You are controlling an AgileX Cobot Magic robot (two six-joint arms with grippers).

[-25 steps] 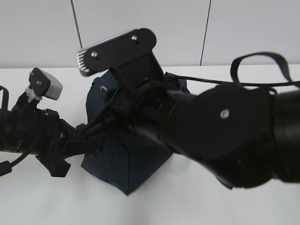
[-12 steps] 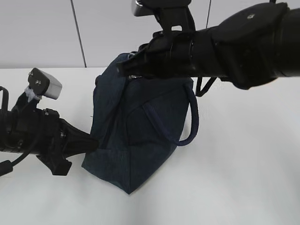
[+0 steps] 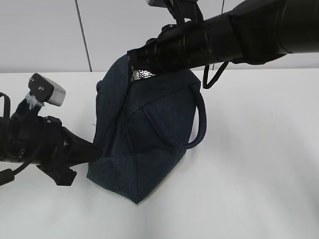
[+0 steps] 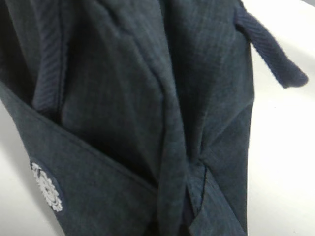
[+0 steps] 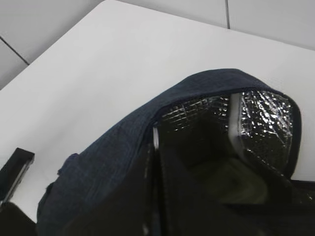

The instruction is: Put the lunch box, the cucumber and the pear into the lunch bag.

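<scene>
The dark navy lunch bag [image 3: 149, 139] stands upright on the white table [image 3: 249, 164]. My right gripper [image 3: 135, 63] reaches in from the upper right and is shut on the bag's zipper pull, drawing the zip open. The silvery lining [image 5: 266, 118] shows inside, also in the exterior view [image 3: 142, 74]. A dim pale grey-green shape [image 5: 236, 182] lies deep in the bag; I cannot tell what it is. My left gripper [image 3: 97, 152] is shut on the fabric at the bag's lower left, where folds [image 4: 187, 206] converge. The cucumber and pear are out of view.
The bag's strap handle [image 3: 199, 124] hangs in a loop on its right side and shows in the left wrist view [image 4: 268, 54]. A white round logo [image 4: 47, 187] is stitched on the bag. A grey wall with seams stands behind the table.
My right arm has moved from in front of the bag to its top. The bag's top edge has been unzipped, showing the lining. The left arm has stayed put.
</scene>
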